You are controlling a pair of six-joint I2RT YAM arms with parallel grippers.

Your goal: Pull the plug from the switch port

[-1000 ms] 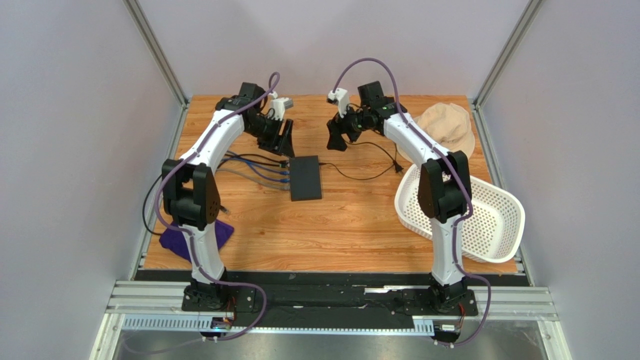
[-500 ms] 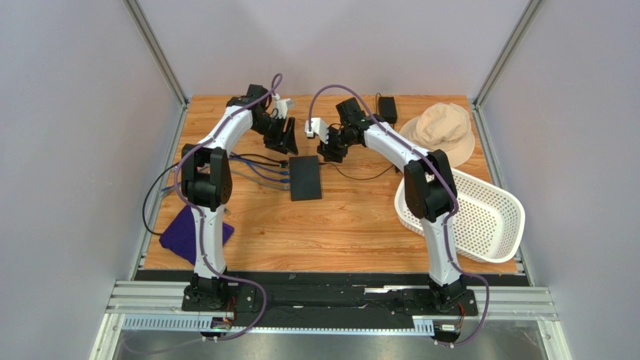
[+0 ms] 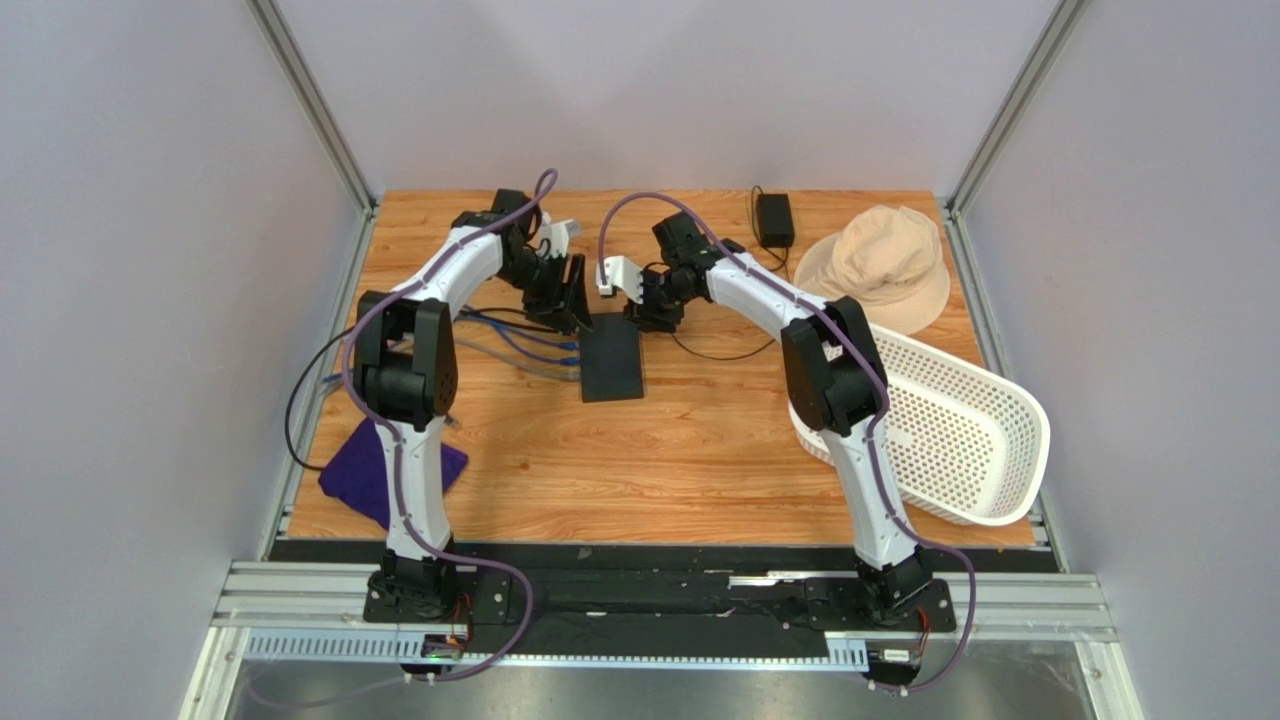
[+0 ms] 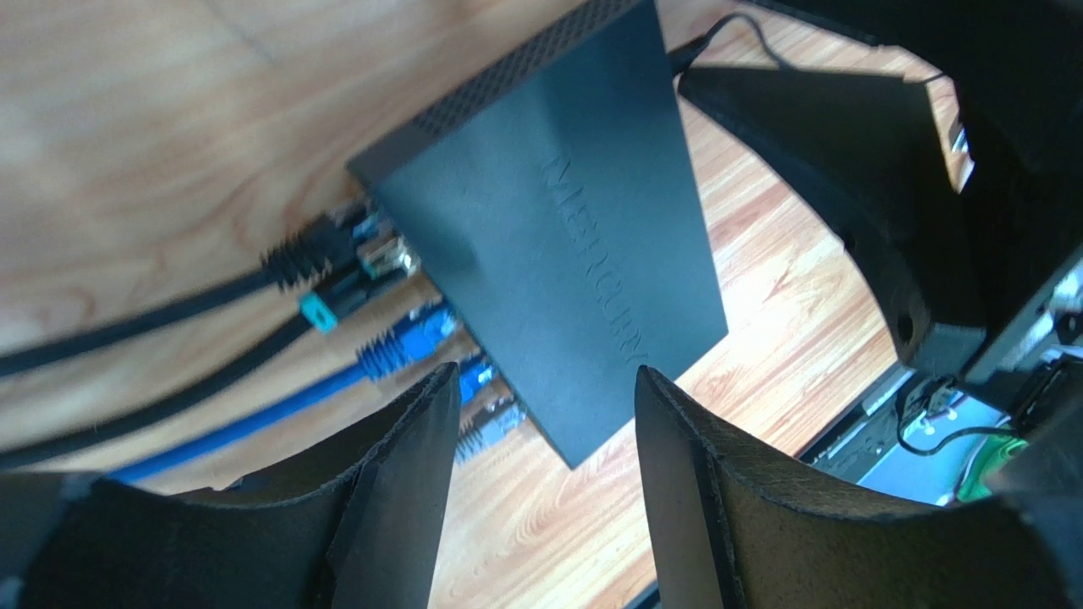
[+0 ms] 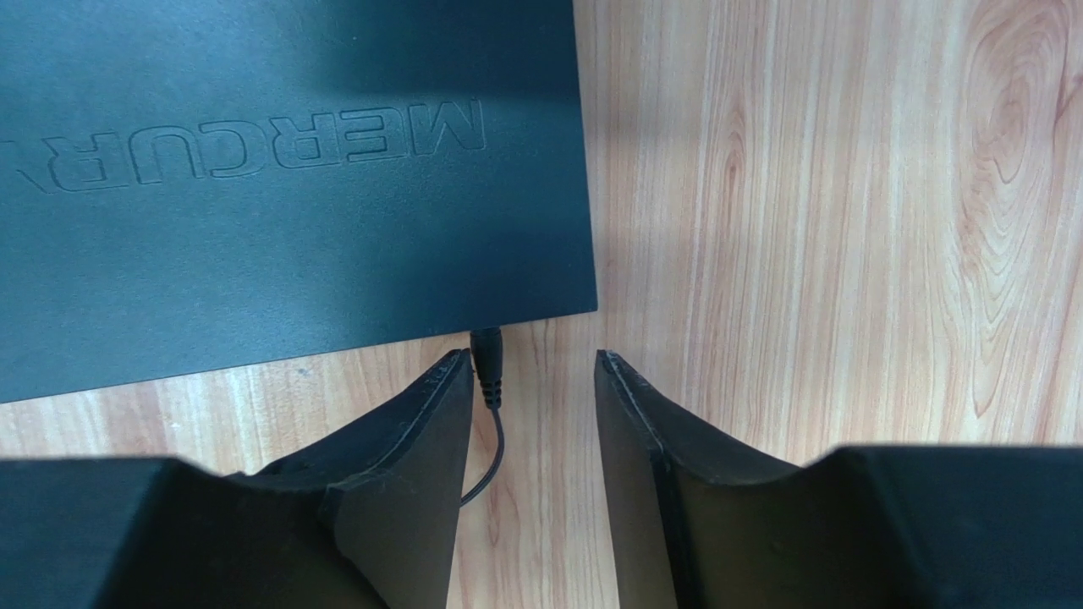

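The switch (image 3: pixel 612 357) is a flat matte-black box in the middle of the table. Several network plugs, blue (image 4: pixel 409 340) and black (image 4: pixel 310 254), sit in the sockets on its left side. A thin black power plug (image 5: pixel 487 363) is in its far right edge. My left gripper (image 3: pixel 576 296) is open above the switch's far left corner, with the switch (image 4: pixel 559 241) and plugs ahead of its fingers (image 4: pixel 544 376). My right gripper (image 3: pixel 649 308) is open, and the power plug lies just inside its left finger (image 5: pixel 531 359), beside the switch (image 5: pixel 254 190).
Blue and black network cables (image 3: pixel 511 333) trail left from the switch. The power cable (image 3: pixel 729 350) runs to a small adapter brick (image 3: pixel 775 219) at the back. A beige hat (image 3: pixel 887 258), a white basket (image 3: pixel 962 428) and a purple cloth (image 3: pixel 376 468) lie around.
Both arms have swung inward and down towards the far end of the switch. The right gripper came down to the power plug. The left gripper came down to the switch's corner.
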